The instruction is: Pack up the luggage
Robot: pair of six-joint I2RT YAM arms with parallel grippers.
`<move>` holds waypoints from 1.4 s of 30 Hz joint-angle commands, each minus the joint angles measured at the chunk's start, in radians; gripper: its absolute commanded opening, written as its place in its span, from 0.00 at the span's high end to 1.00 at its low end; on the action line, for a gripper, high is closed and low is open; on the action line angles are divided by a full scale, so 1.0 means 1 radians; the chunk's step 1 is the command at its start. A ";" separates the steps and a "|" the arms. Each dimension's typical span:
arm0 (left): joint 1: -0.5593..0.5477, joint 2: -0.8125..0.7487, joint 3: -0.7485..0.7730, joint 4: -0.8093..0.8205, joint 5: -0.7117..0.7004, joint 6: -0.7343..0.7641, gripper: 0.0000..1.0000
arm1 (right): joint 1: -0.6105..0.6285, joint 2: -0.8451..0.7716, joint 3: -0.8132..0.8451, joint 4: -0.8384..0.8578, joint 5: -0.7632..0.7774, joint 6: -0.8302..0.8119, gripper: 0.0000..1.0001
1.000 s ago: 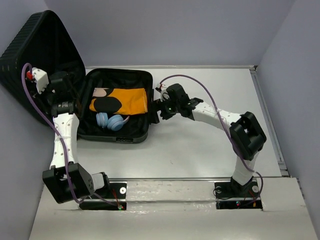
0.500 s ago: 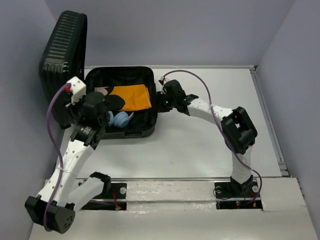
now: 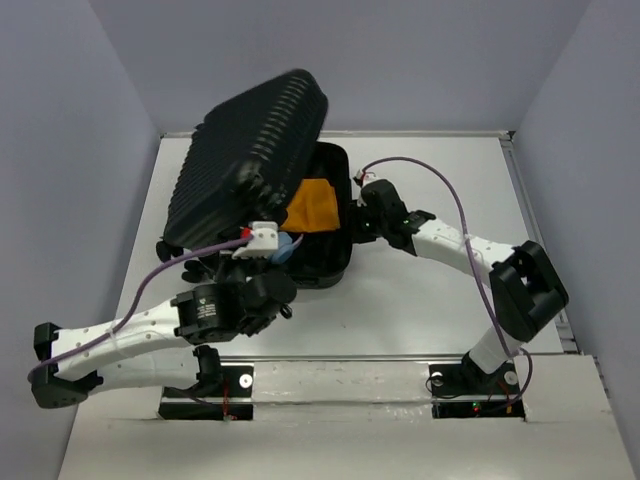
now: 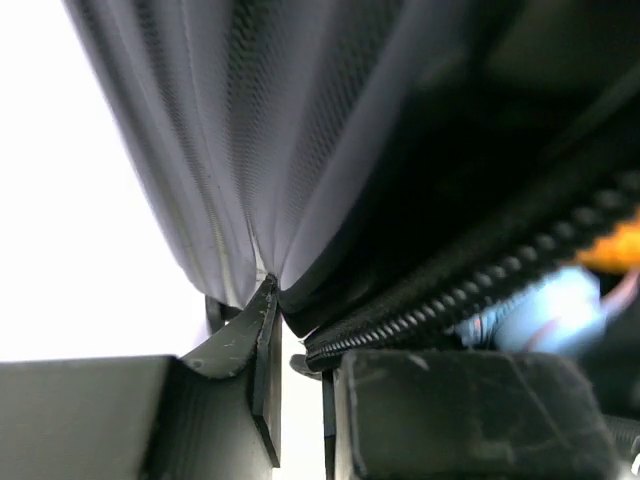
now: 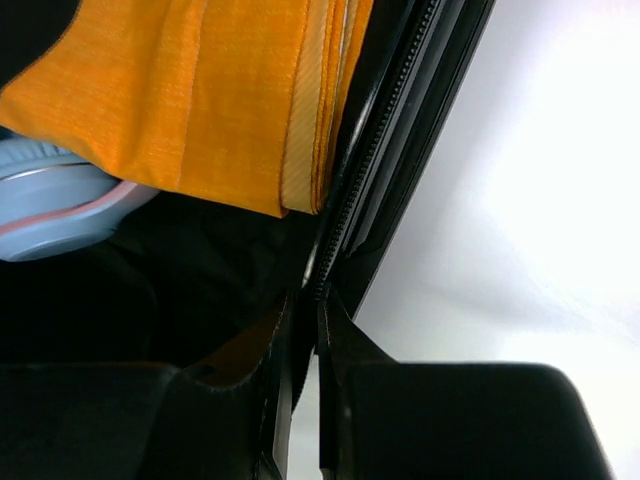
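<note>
The luggage is a black ribbed hard-shell case. Its lid [image 3: 250,160] leans tilted over the base [image 3: 335,268], half covering it. Inside lie an orange cloth [image 3: 312,205] and blue headphones [image 3: 284,250]. My left gripper [image 4: 300,330] is under the lid's near rim, jaws a narrow gap apart, one fingertip [image 4: 266,295] touching the lid [image 4: 200,150] beside the zipper band [image 4: 450,290]. In the top view its fingers are hidden under the lid. My right gripper [image 5: 305,310] is shut on the base's zipper rim [image 5: 375,170] at the right side [image 3: 357,222], next to the orange cloth [image 5: 190,100].
The white table [image 3: 420,290] runs right and in front of the case. A raised lip [image 3: 535,230] bounds its right edge, and grey walls [image 3: 90,150] stand on three sides. The left arm [image 3: 130,335] lies along the near left.
The lid swung from lying open at the left, through upright, to leaning over the base. My left arm moved right. The case slid right. My right gripper closed on the rim.
</note>
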 commanded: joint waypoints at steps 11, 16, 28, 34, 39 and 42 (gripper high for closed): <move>-0.288 -0.182 0.078 0.362 0.601 -0.209 0.15 | -0.036 -0.447 -0.267 -0.148 0.034 -0.034 0.21; -0.288 -0.274 0.092 0.319 0.624 -0.200 0.07 | -0.056 -0.610 -0.288 -0.262 0.126 -0.026 0.38; -0.288 -0.307 0.208 0.091 0.302 -0.329 0.24 | -0.056 -0.835 -0.230 -0.414 0.160 -0.009 0.88; -0.285 -0.203 0.314 0.175 0.207 -0.154 0.34 | -0.056 -0.745 -0.195 -0.387 0.154 -0.017 0.83; -0.013 -0.014 0.365 0.241 0.468 -0.026 0.46 | -0.065 -0.665 -0.172 -0.339 0.228 -0.025 0.84; 0.380 0.123 0.377 0.254 0.861 -0.051 0.58 | -0.089 -0.590 -0.170 -0.301 0.223 -0.023 0.89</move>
